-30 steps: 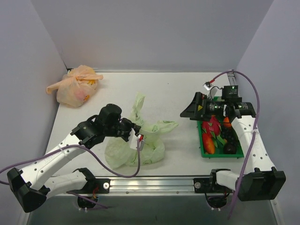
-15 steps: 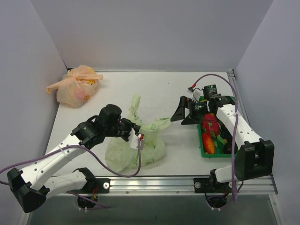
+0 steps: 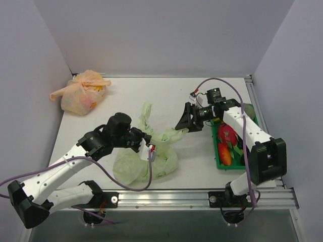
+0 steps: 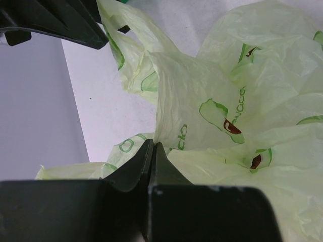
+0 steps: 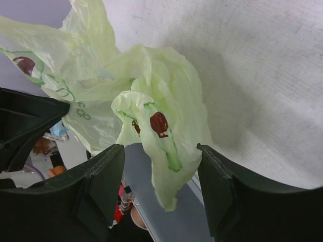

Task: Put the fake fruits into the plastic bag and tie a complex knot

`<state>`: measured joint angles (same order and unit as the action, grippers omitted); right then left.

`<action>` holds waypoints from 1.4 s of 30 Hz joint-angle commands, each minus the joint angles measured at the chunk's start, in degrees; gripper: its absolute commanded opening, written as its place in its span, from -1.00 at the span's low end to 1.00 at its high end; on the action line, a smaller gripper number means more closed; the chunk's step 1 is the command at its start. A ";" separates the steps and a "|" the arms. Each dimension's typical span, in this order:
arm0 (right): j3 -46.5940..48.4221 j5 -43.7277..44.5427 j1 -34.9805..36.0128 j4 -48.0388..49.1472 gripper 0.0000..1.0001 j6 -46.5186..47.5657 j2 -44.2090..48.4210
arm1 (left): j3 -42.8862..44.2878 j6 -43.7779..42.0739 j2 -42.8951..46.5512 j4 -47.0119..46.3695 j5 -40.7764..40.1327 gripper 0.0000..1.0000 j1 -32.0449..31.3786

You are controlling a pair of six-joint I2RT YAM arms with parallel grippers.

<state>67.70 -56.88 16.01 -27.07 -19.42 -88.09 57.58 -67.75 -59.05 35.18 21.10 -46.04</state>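
In the green tray (image 3: pixel 217 154) at the right of the surface (image 3: pixel 171 96), fake fruits (image 3: pixel 228 136): pink, orange, dark; in the peach-orange bag (image 3: pixel 81 96) at back left, yellowish lumps; mid-surface, the plastic bag (image 3: pixel 151 161), pale green, crumpled, translucent, printed green and brown; pinches its film with the left gripper (image 4: pixel 152 148), pressed together; straddles one loose lobe with the right gripper (image 5: pixel 159 148), spread.

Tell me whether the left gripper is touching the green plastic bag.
Touching. The left wrist view shows the left gripper with its jaws shut on a fold of the plastic bag, pinched right at their tips.
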 commanded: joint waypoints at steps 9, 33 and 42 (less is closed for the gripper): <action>4.01 -1.75 0.16 -0.09 -1.00 3.32 2.65 | 4.10 16.10 0.16 -4.86 -3.52 -0.55 1.56; 4.19 19.61 10.61 -6.15 -1.00 42.96 24.37 | 31.70 70.90 -16.26 -3.89 9.30 0.95 19.85; 6.74 23.83 17.03 -8.61 -1.00 50.62 24.90 | 41.91 68.80 -26.99 2.26 7.11 0.95 14.41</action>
<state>71.44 -35.57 31.48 -34.48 26.72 -63.33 96.05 0.86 -84.16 34.63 28.05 -29.23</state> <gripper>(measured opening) 0.043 0.974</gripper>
